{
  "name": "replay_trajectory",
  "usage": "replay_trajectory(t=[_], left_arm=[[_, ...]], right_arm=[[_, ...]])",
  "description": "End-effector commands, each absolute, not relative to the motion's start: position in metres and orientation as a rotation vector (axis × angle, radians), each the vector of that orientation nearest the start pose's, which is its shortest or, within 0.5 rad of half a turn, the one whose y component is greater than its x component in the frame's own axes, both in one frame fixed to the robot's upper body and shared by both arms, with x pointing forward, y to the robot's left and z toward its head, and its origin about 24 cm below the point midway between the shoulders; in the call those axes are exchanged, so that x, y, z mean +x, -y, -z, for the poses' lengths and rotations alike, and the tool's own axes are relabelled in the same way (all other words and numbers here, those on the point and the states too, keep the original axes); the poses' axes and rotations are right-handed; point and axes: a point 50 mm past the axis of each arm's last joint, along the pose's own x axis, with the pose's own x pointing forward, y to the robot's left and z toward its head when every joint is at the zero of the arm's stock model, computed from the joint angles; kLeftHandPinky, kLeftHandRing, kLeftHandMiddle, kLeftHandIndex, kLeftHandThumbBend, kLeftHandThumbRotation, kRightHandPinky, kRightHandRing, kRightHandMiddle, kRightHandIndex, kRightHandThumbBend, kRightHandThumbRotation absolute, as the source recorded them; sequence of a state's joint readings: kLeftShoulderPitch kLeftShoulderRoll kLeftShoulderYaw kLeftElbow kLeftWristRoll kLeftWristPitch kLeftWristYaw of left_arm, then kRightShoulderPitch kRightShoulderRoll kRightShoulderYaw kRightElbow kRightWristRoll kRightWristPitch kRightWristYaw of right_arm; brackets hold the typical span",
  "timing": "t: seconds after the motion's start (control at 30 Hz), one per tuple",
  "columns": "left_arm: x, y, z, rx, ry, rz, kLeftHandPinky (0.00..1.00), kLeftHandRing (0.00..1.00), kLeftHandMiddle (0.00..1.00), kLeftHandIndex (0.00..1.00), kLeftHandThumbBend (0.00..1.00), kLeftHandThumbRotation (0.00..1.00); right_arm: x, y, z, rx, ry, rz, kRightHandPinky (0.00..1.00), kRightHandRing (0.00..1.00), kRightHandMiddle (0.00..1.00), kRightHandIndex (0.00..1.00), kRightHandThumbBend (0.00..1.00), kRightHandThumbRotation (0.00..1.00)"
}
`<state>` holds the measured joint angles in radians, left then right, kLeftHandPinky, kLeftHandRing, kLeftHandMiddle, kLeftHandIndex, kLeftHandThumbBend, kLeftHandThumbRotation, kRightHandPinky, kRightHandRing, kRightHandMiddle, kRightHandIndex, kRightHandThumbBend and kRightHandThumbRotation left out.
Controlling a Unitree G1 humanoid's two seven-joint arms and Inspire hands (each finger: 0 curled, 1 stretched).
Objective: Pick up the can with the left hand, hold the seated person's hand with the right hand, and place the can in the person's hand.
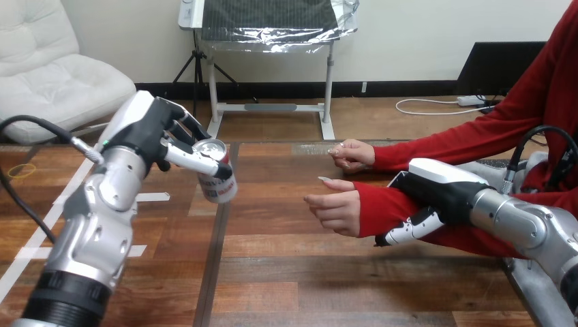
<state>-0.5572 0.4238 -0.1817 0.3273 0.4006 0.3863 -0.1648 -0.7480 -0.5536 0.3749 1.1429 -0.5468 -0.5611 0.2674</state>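
Your left hand (146, 131) has its fingers clamped round the can (217, 176), held aloft to the left of the person's open hand (337, 210) ready for delivery, while your right hand (436, 191), just behind that open hand, seems to curl round the person's forearm (375, 204) to steady it.

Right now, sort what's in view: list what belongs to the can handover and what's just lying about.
Job: can; left hand holding it; right hand on the person's wrist; person's nearer hand.
Lying about: white tape; yellow band; person's farther hand.
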Motion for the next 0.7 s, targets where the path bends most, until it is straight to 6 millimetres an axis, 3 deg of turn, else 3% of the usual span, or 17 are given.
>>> replay_trajectory(t=[0.0,0.67], left_arm=[[0.370,-0.175,-0.147,0.864,-0.042,0.085,0.28,0.35,0.41,0.42,0.79,0.00],[0.377,-0.159,-0.141,0.835,-0.047,0.131,0.29,0.36,0.42,0.44,0.78,0.00]], right_arm=[[0.379,0.189,-0.113,-1.206,0.116,-0.607,0.36,0.38,0.41,0.39,0.65,0.37],[0.382,0.175,-0.119,-1.202,0.159,-0.619,0.26,0.29,0.33,0.31,0.67,0.39]])
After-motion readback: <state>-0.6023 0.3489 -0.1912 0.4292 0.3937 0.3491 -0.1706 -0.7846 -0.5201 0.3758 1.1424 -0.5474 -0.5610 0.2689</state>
